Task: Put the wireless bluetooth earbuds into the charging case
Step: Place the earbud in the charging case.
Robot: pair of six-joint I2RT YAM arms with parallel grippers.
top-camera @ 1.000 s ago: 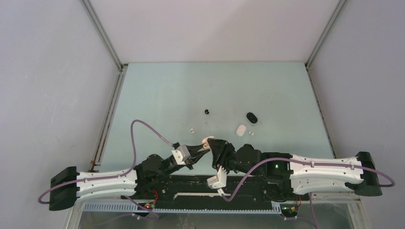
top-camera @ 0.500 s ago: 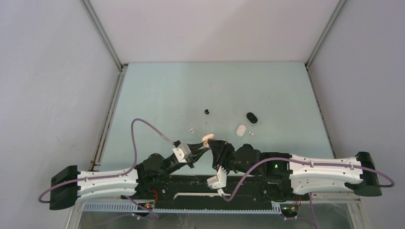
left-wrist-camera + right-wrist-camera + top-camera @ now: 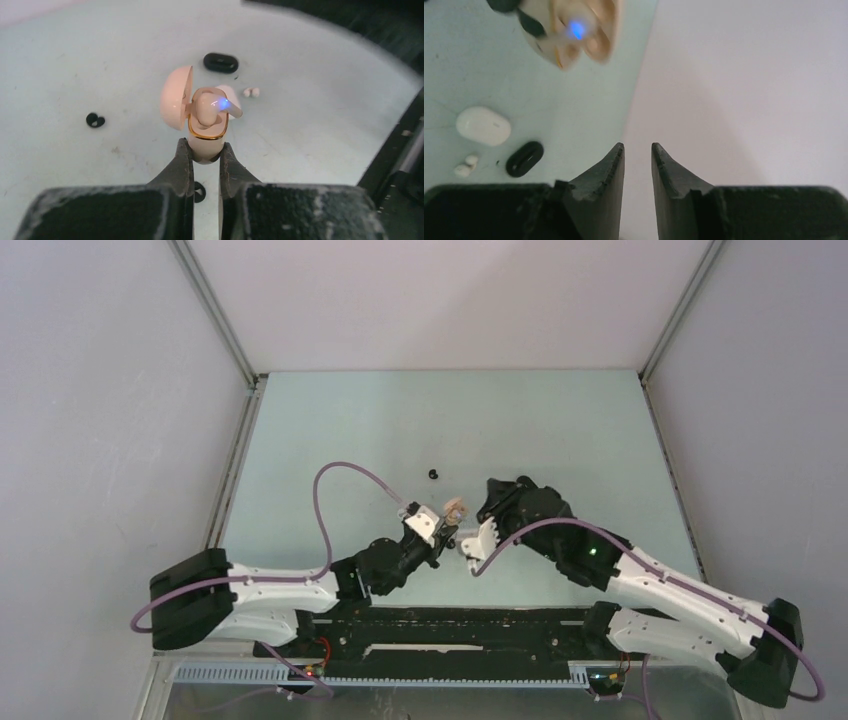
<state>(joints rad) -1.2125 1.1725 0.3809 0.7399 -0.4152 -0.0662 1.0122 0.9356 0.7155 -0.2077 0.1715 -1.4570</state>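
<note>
Left wrist view: the left gripper [image 3: 204, 148] is clamped on the lower body of the pink charging case [image 3: 205, 142], one finger on each side and the jaws only as far apart as the case is wide. The case stands upright with its gold-rimmed mouth facing the camera. Its lid [image 3: 176, 97] is swung open to the left. A pink earbud [image 3: 209, 106] sits in the mouth of the case, a blue light glowing on it and its stem poking out to the right. Whether it is fully seated cannot be told.

On the pale table [image 3: 310, 125] beyond lie a black case [image 3: 220, 62], a pair of white earbuds [image 3: 251, 92] just right of the held case, and a pair of black earbuds [image 3: 93, 120] well off to the left.

From the right wrist, the right gripper [image 3: 637, 146] has its jaws only a narrow gap apart with nothing between them. It points past the table edge toward the pale wall [image 3: 749, 90]. The pink case shows blurred at the upper left of that view, apart from the fingers. Below it a white case [image 3: 483, 125] lies on the table, and the black case and the white earbuds lie near it.

From above, both arms meet near the table's middle, with the pink case between the two wrists.
</note>
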